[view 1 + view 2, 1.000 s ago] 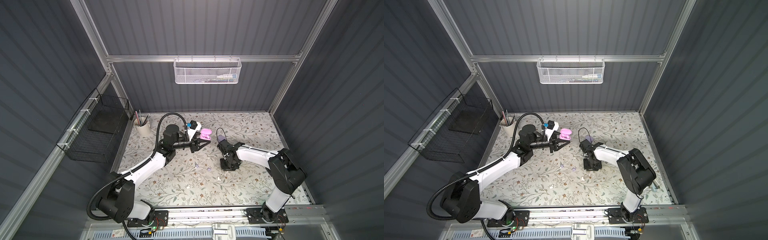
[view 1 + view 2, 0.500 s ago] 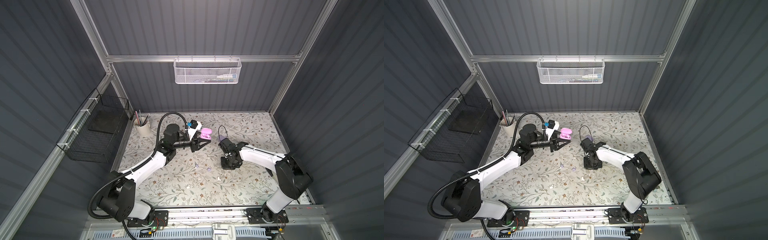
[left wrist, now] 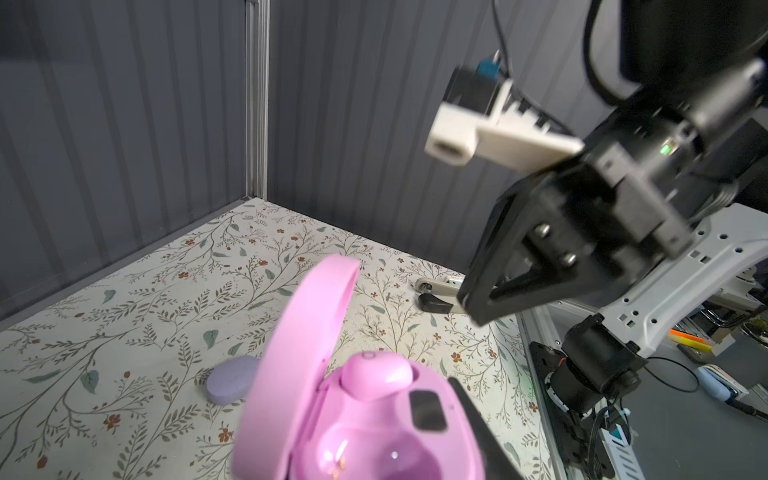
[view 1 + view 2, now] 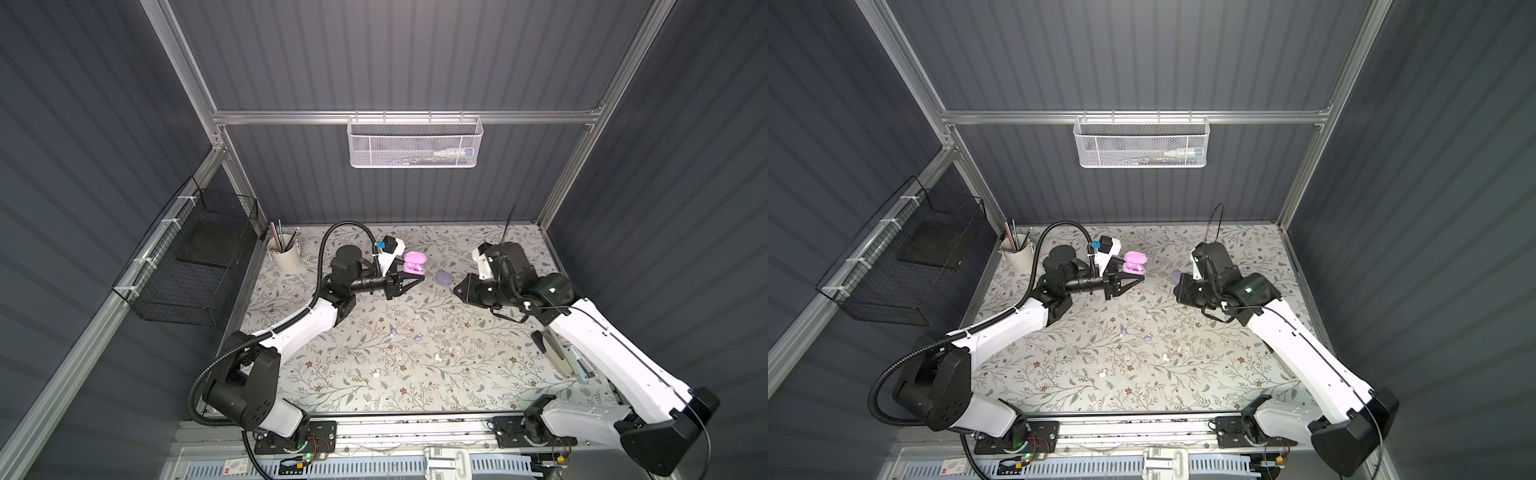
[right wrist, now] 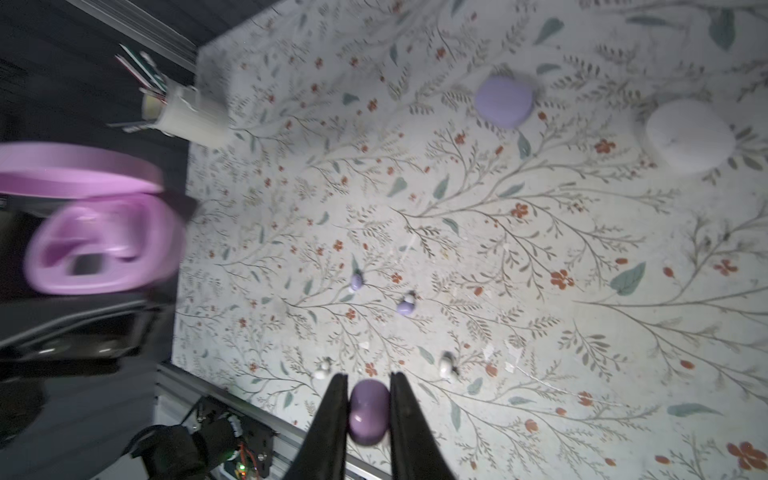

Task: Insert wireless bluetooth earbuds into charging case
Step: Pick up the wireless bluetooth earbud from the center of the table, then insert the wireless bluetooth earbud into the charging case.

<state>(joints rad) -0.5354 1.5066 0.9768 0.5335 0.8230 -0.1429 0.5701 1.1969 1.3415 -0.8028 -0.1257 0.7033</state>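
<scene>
Raised since before, right claw (image 5: 369, 380) pinches a purplish earbud (image 5: 369, 411); left claw (image 4: 417, 274) clamps pink case (image 4: 414, 263).

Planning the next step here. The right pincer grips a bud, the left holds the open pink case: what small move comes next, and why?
Probably swing the right pincer toward the pink case, lining its bud over the empty well. The left pincer holds the case open, a seated bud fills the other well, and a gap separates the pincers.
</scene>
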